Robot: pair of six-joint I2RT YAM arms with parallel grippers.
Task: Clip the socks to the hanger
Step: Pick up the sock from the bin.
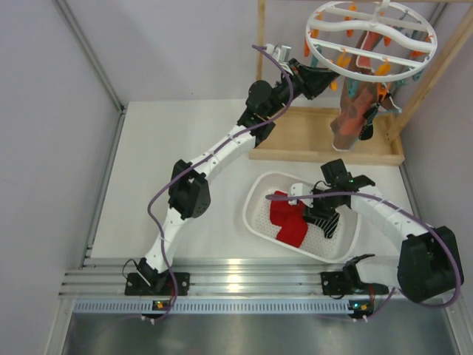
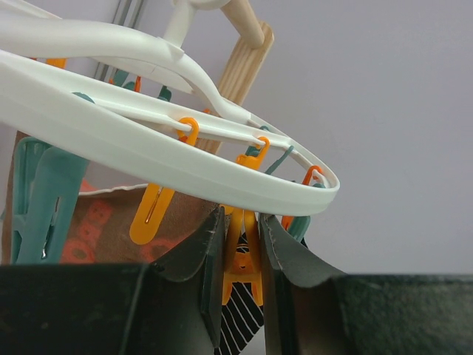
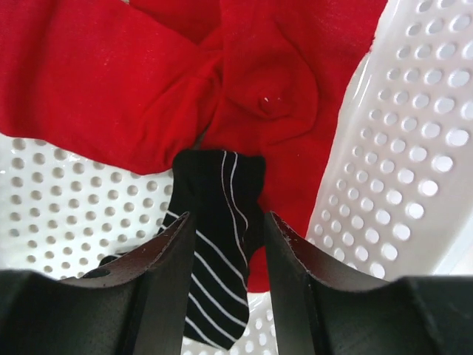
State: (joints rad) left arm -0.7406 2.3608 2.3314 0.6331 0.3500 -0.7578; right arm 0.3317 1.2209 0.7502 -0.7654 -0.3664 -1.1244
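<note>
**Right claw** (image 3: pixel 228 222): the jaws stand partly apart, astride the striped sock (image 3: pixel 216 185) in the basket (image 3: pixel 414 148). The sock lies directly between the fingers and extends ahead of the claw. Its long axis points straight forward from the claw, across the line of closing. Its far end rests against the red socks (image 3: pixel 111 74), which lie just ahead of the claw and to both sides. A sliver of red shows between the sock and one finger, so a firm pinch is not confirmed.

**Left claw** (image 2: pixel 240 222): the jaws are clamped together on an orange clip (image 2: pixel 240 270) that dangles from the hanger (image 2: pixel 148 151). The ring passes just above the claw. A hung sock (image 2: pixel 240 319), striped, shows directly below the clip. Whether the clip bites it cannot be told.

**Assessment:** the right arm is the nearer arm to the basket socks. The left arm is well apart from them, up at the hanger. The coming move likely calls for closing straight across the striped sock, then lifting it clear of the red socks.
</note>
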